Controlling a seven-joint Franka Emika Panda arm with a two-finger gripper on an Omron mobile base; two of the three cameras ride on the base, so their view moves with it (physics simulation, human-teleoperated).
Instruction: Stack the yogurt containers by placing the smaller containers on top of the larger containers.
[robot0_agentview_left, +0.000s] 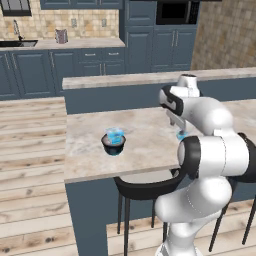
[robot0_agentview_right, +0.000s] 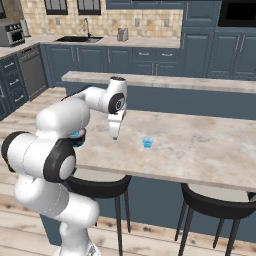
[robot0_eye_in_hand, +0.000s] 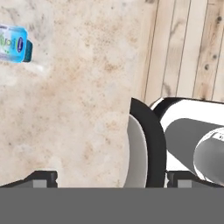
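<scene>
One light-blue translucent cup (robot0_agentview_left: 114, 135) already sits on the squat dark round tub (robot0_agentview_left: 113, 145). The second, tinier blue cup (robot0_agentview_right: 147, 142) stands apart on the marble counter (robot0_agentview_right: 200, 145). The gripper (robot0_agentview_right: 114, 136) hangs above, wide and empty. Risk: a stacked placement could topple both cups.

Hidden and cut-off things

The arm (robot0_agentview_right: 65, 117) hides part of the tub (robot0_agentview_right: 77, 136) in the right base view; the small cup (robot0_eye_in_hand: 15, 43) is cut by the hand view's left edge.

Arm: bending at the elbow, its forearm reaching forward, wrist turning downward.
Tool (robot0_agentview_right: 115, 136): pointing straight down, hanging above the surface (robot0_agentview_right: 200, 150), fingers standing spread wide, gripping nothing.
</scene>
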